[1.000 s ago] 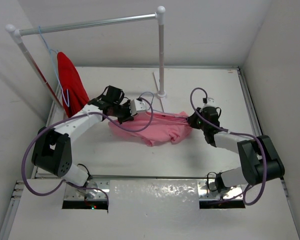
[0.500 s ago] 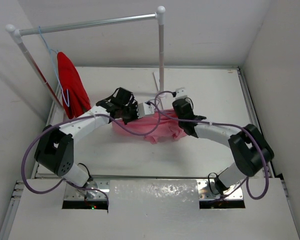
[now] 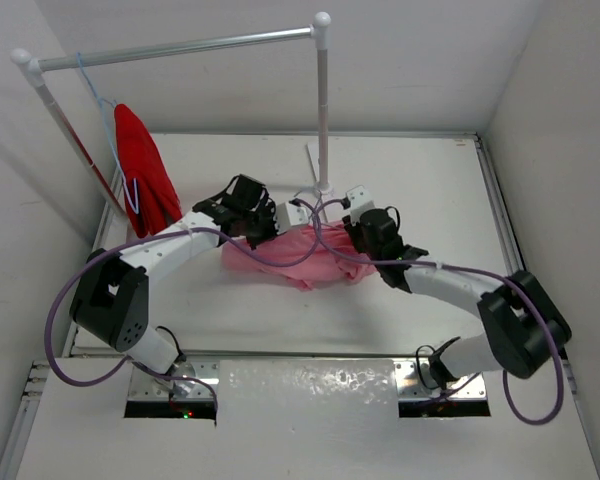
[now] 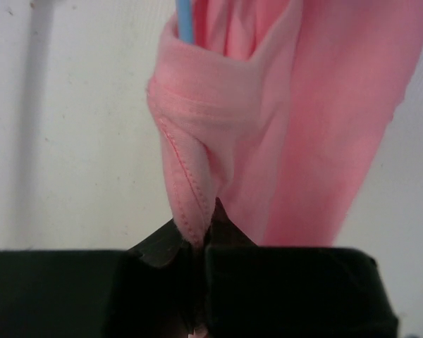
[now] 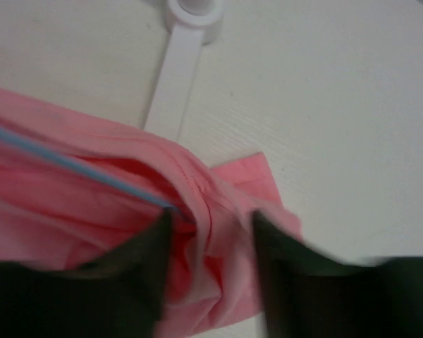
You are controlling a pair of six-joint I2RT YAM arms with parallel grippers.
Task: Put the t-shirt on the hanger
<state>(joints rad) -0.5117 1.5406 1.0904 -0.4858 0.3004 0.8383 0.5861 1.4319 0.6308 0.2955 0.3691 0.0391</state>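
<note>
The pink t-shirt (image 3: 302, 260) lies bunched on the white table (image 3: 430, 180) between the two arms. A thin light-blue wire of the hanger (image 5: 70, 163) runs into the shirt's folds; a short piece of the hanger (image 4: 185, 20) also shows in the left wrist view. My left gripper (image 4: 201, 236) is shut on a stitched hem of the t-shirt (image 4: 268, 105), at the shirt's left end (image 3: 280, 222). My right gripper (image 5: 211, 220) is open, its fingers (image 5: 151, 260) on either side of a fold of the t-shirt (image 5: 218, 267) where the wire ends, at the shirt's right end (image 3: 352, 232).
A garment rack stands at the back: a rail (image 3: 180, 47), a white post (image 3: 323, 110) and its foot (image 5: 187, 42) just behind the shirt. A red garment (image 3: 145, 170) hangs on another blue hanger (image 3: 100, 100) at the rail's left end.
My right arm swung left to the shirt's right end, then its jaws opened. The left gripper shifted slightly right, still shut on the hem. The shirt is bunched narrower.
</note>
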